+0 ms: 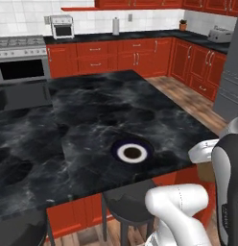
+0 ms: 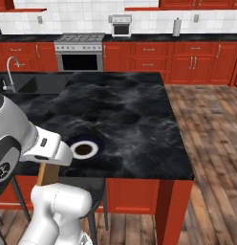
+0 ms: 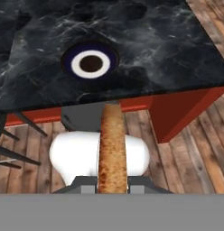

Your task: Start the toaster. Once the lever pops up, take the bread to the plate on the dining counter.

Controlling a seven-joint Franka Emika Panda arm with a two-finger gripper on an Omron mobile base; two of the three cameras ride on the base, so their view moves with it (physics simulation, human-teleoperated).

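My gripper is shut on the bread, a tan-brown slice seen edge-on between the fingers. In the base views the bread hangs under the white hand, just off the near edge of the dining counter. The plate, dark navy with a white ring, lies bare near that edge, ahead of the gripper. The toaster stands far off on the back right wall counter.
A dark round stool stands under the counter's edge below the plate, and another stool is at the left. A sink with faucet is set in the island's far left. Wood floor lies to the right.
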